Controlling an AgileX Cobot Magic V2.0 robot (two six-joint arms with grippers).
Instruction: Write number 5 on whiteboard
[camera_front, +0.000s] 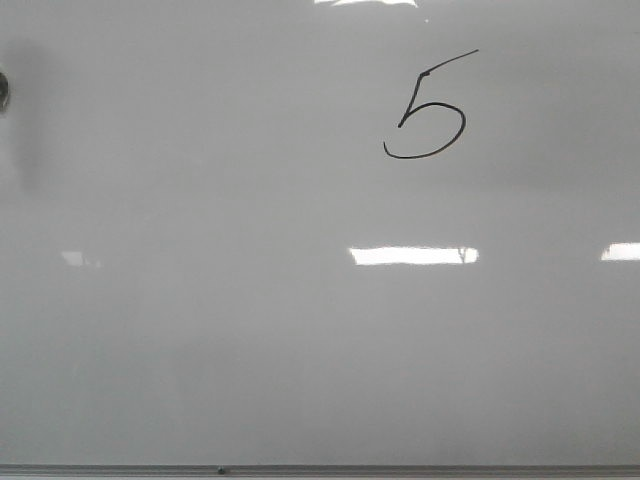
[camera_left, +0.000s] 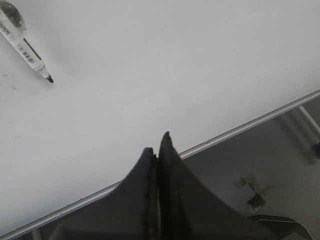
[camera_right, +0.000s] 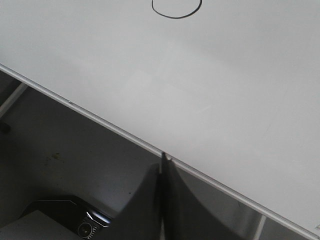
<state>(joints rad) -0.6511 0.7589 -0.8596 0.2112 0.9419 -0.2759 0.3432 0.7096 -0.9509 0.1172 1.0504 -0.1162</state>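
A thin black number 5 (camera_front: 428, 110) is drawn on the upper right of the whiteboard (camera_front: 250, 330). Only the round belly of the number 5 (camera_right: 176, 9) shows in the right wrist view. My left gripper (camera_left: 156, 145) is shut with nothing in it, hanging over the whiteboard's (camera_left: 165, 60) frame edge. Over that same edge of the whiteboard (camera_right: 225, 75) hangs my right gripper (camera_right: 163, 159), shut and empty too. Neither gripper shows in the front view.
A white marker (camera_left: 26, 47) with its black tip bare lies on the board, apart from my left gripper; a dark bit at the front view's left edge (camera_front: 3, 92) may be it. A grey frame strip (camera_front: 320, 469) bounds the board. Dark floor lies beyond the edge.
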